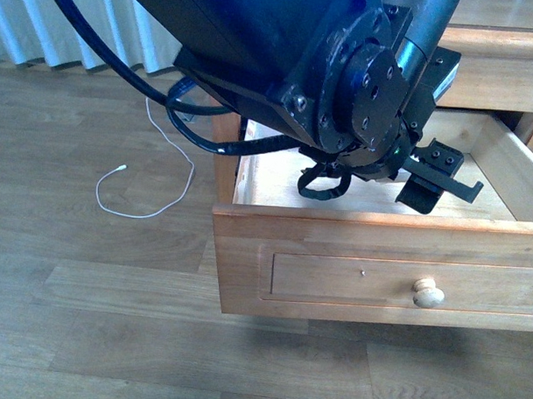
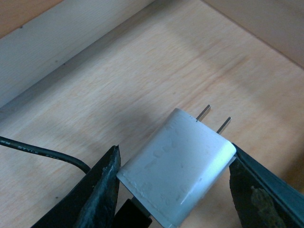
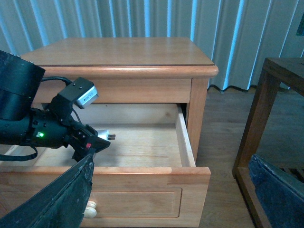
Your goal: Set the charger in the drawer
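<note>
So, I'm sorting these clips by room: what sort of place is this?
Probably a bedroom, or a similar home room: a wooden nightstand with its drawer open, pleated curtains behind it, and wood flooring.

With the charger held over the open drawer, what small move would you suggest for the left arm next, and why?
Probably open the left gripper to release the charger. It is clamped in the gripper with its prongs free, already inside the open drawer over bare wooden floor, with nothing beneath it to hit.

Grey-brown plank floor (image 1: pixel 113 317), pale pleated curtains (image 3: pixel 142 19), dark wooden frame (image 3: pixel 259 118), perhaps a table.
</note>
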Tool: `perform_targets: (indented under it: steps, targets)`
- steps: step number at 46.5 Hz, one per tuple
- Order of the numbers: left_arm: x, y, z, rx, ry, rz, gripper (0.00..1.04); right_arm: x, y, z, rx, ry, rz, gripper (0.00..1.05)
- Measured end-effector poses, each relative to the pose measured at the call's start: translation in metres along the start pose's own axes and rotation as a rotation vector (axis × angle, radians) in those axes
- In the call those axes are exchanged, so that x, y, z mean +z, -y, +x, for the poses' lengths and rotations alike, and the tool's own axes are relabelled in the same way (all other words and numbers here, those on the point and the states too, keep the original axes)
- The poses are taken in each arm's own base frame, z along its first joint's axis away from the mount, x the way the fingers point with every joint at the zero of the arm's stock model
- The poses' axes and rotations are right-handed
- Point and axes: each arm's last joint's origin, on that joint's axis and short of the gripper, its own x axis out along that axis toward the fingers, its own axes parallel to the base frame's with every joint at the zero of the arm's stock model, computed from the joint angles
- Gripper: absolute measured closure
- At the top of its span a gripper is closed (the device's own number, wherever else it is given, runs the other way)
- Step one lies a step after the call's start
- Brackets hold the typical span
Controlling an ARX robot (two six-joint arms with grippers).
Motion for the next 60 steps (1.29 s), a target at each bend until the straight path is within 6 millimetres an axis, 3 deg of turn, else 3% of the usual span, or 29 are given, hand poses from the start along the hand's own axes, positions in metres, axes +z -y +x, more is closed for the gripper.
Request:
perform_targets:
  steps: [6,16,23,31,39,50,56,60]
  targets:
    - [-0.001,-0.002,0.013,0.046,-0.005,-0.009,0.44,0.0,0.0,0.0,0.0,0.0,0.0,0.08]
    - [0.007,-0.012,0.009,0.157,0.042,-0.03,0.05,0.0,0.0,0.0,0.0,0.0,0.0,0.08]
    - [0.024,-0.019,-0.017,0.25,0.109,-0.042,0.07,0.0,0.0,0.0,0.0,0.0,0.0,0.08]
    - [0.06,-0.038,-0.088,0.423,0.256,-0.085,0.06,0.0,0.0,0.0,0.0,0.0,0.0,0.08]
    - [0.066,-0.056,-0.159,0.562,0.35,-0.137,0.06,0.0,0.0,0.0,0.0,0.0,0.0,0.08]
    - [0.037,-0.061,-0.265,0.774,0.427,-0.199,0.06,0.0,0.0,0.0,0.0,0.0,0.0,0.08]
    - [0.002,-0.049,-0.33,0.924,0.44,-0.245,0.06,0.0,0.0,0.0,0.0,0.0,0.0,0.08]
    - [-0.024,-0.04,-0.356,0.997,0.417,-0.287,0.06,0.0,0.0,0.0,0.0,0.0,0.0,0.08]
